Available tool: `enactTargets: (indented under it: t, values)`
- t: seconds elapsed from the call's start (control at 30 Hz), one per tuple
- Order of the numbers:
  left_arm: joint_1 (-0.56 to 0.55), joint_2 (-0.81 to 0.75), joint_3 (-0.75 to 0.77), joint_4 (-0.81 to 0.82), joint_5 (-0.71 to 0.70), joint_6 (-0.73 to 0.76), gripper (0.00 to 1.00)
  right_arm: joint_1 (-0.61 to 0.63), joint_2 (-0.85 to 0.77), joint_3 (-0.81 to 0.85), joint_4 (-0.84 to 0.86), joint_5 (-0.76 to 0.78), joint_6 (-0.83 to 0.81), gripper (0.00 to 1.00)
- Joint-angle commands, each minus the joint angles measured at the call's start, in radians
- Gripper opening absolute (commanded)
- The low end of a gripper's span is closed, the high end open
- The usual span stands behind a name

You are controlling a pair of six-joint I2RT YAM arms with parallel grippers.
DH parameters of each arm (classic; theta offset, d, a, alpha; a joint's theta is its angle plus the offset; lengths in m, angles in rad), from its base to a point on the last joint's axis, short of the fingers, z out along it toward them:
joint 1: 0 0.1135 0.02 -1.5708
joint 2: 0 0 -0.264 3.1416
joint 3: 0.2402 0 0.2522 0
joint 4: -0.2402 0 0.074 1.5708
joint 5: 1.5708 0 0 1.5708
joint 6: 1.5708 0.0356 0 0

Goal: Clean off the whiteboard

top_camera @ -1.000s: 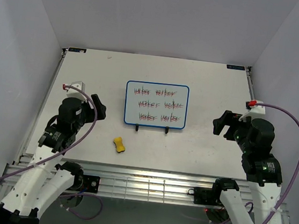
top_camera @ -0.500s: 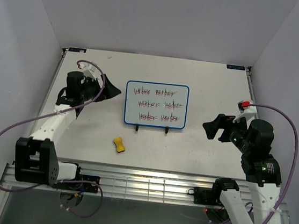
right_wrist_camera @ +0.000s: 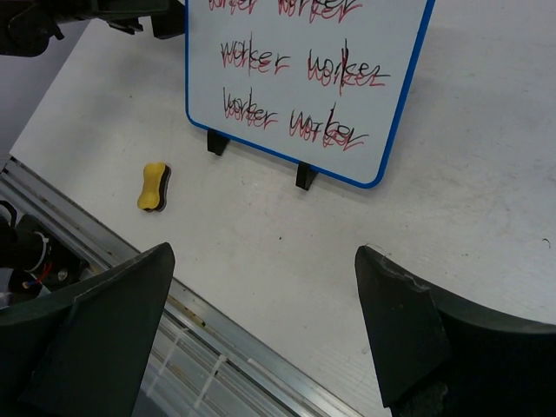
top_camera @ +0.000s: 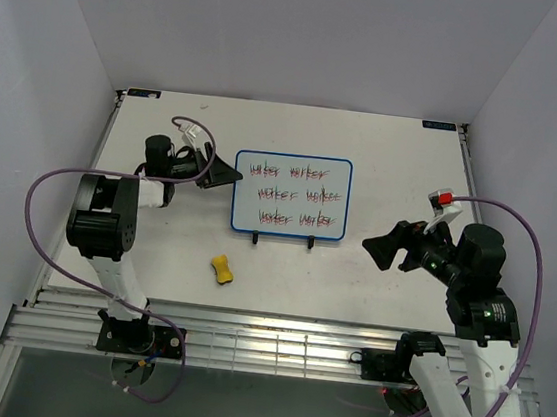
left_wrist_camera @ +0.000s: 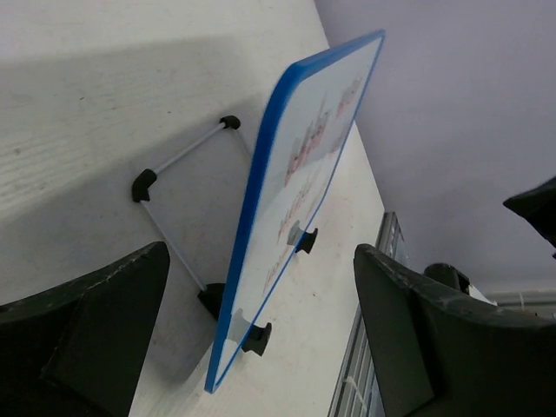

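The whiteboard (top_camera: 290, 195) stands on black wire feet mid-table, blue-framed, with three rows of red-black scribble. It shows edge-on in the left wrist view (left_wrist_camera: 300, 187) and face-on in the right wrist view (right_wrist_camera: 300, 74). My left gripper (top_camera: 224, 172) is open and empty, just left of the board's left edge, with the edge lined up between the jaws. My right gripper (top_camera: 383, 249) is open and empty, hovering right of the board's lower right corner. A small yellow eraser (top_camera: 220, 269) lies on the table in front of the board, also in the right wrist view (right_wrist_camera: 154, 186).
The metal rail (top_camera: 264, 333) runs along the table's near edge. White enclosure walls stand close on the left, right and back. The left arm's purple cable (top_camera: 49, 192) loops over the table's left side.
My left arm has swung a little forward and right, closer to the board's left edge. My right gripper has moved left, toward the board.
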Motion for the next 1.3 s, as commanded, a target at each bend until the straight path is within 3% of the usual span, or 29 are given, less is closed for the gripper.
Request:
enactTargets:
  t: [0.0,0.23,0.3,0.5,0.7,0.8,0.9,0.93,1.03,1.27]
  values:
    - [-0.02,0.034,0.087,0.172,0.159,-0.03,0.96,0.008,-0.014,0.006,0.026,-0.049,-0.02,0.9]
    - [-0.043,0.124,0.139,0.205,0.239,-0.04,0.76,0.01,-0.002,0.026,0.018,-0.059,-0.022,0.92]
    - [-0.047,0.14,0.149,0.213,0.239,-0.043,0.66,0.01,0.005,0.027,0.02,-0.059,-0.02,0.92]
    - [-0.069,0.169,0.161,0.256,0.248,-0.051,0.56,0.008,0.002,0.009,0.03,-0.067,-0.006,0.94]
    - [-0.083,0.218,0.162,0.302,0.252,-0.076,0.31,0.01,-0.004,0.009,0.021,-0.063,-0.01,0.94]
    - [-0.083,0.227,0.132,0.38,0.242,-0.115,0.25,0.008,-0.004,0.012,0.015,-0.059,-0.008,0.94]
    - [-0.083,0.243,0.113,0.475,0.244,-0.183,0.03,0.01,-0.001,0.015,0.012,-0.063,-0.008,0.94]
    - [-0.081,0.243,0.109,0.536,0.245,-0.227,0.0,0.01,0.001,0.017,0.012,-0.064,-0.01,0.94]
    - [-0.078,0.214,0.1,0.593,0.244,-0.264,0.0,0.01,-0.001,0.018,0.012,-0.064,-0.011,0.94]
    - [-0.078,0.074,0.103,0.535,0.236,-0.229,0.0,0.01,0.004,0.01,0.018,-0.052,-0.014,0.94]
